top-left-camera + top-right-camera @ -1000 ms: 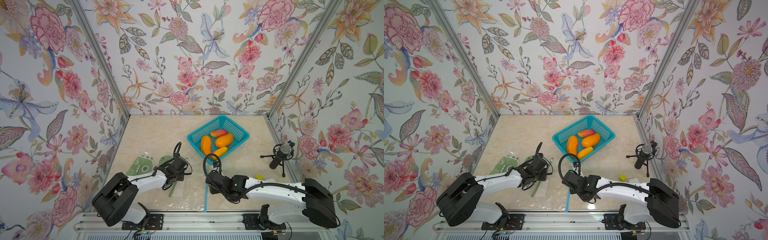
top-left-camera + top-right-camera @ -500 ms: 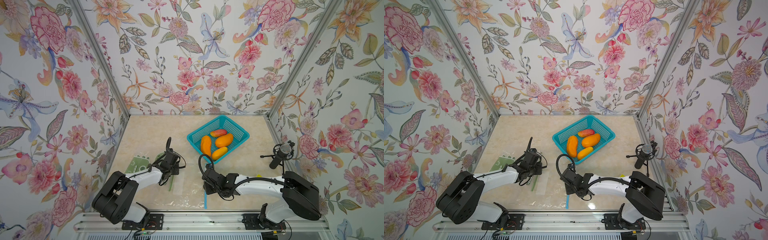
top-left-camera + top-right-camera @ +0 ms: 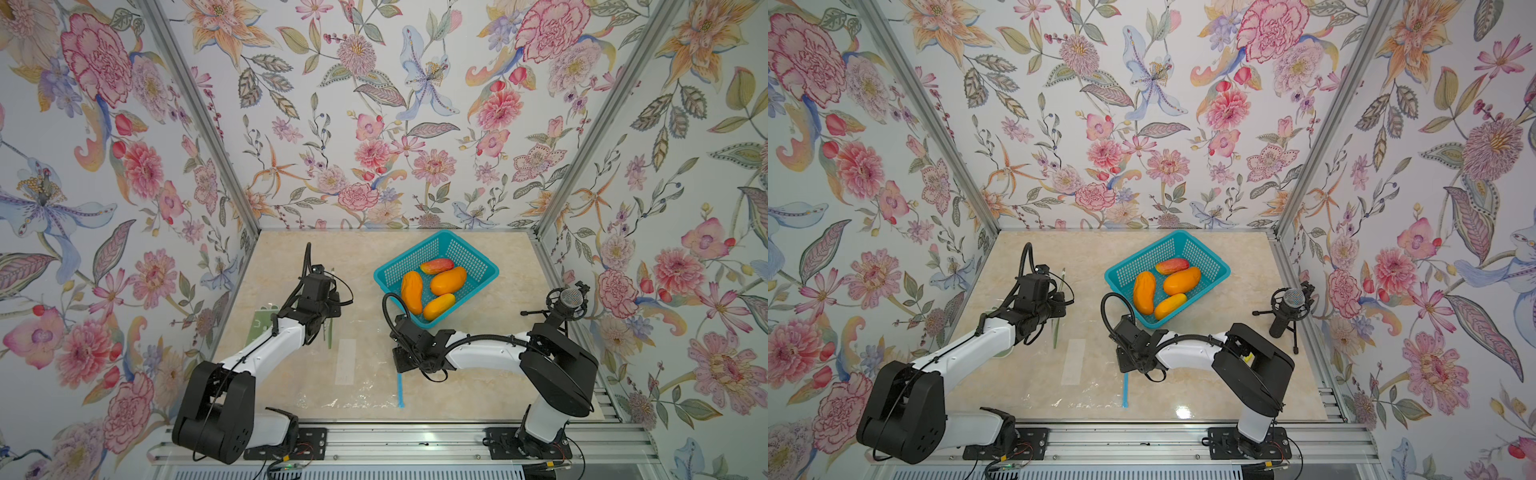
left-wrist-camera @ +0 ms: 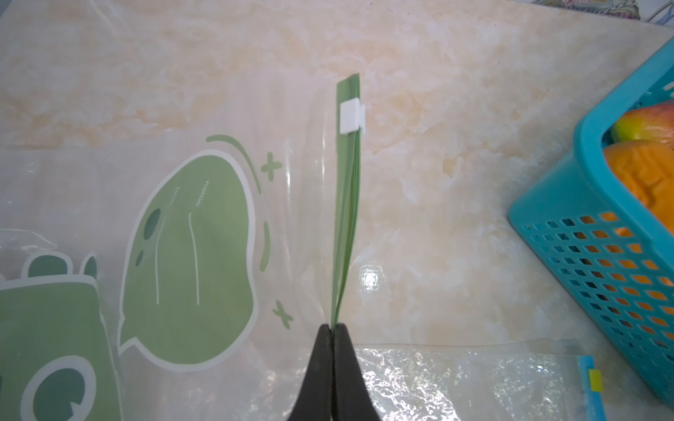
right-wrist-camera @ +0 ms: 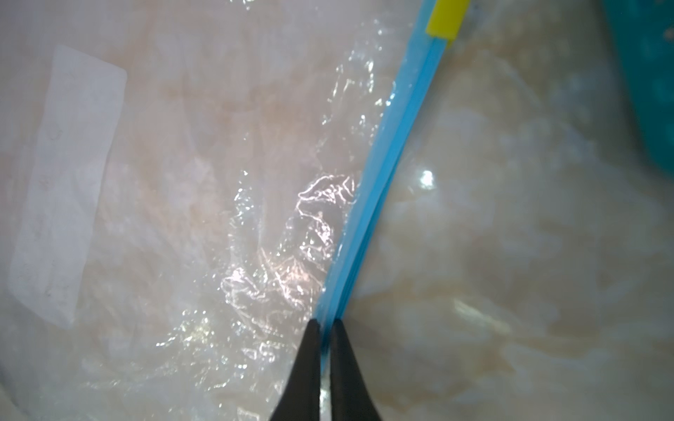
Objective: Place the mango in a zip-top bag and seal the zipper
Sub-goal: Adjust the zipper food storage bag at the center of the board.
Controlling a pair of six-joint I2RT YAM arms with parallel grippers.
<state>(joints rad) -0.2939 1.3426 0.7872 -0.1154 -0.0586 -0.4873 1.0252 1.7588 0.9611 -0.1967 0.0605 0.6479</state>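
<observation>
Several orange mangoes (image 3: 447, 280) lie in a teal basket (image 3: 482, 259) at the back right, seen in both top views (image 3: 1181, 280). Two zip-top bags are on the table. One has a green print (image 4: 189, 255), a green zipper strip (image 4: 346, 204) and a white slider (image 4: 352, 116). My left gripper (image 4: 332, 327) is shut on that green strip. The other bag is clear (image 5: 219, 182), with a blue zipper strip (image 5: 383, 156) and a yellow slider (image 5: 445, 18). My right gripper (image 5: 325, 322) is closing on the blue strip, in front of the basket.
A microphone on a small tripod (image 3: 561, 307) stands at the right wall. Flowered walls close in the table on three sides. A metal rail (image 3: 395, 440) with both arm bases runs along the front edge. A white label (image 5: 65, 182) marks the clear bag.
The left gripper has gone from open to shut on the green zipper strip, the right is closing on the blue one. Both arms have shifted a little left and toward the back.
</observation>
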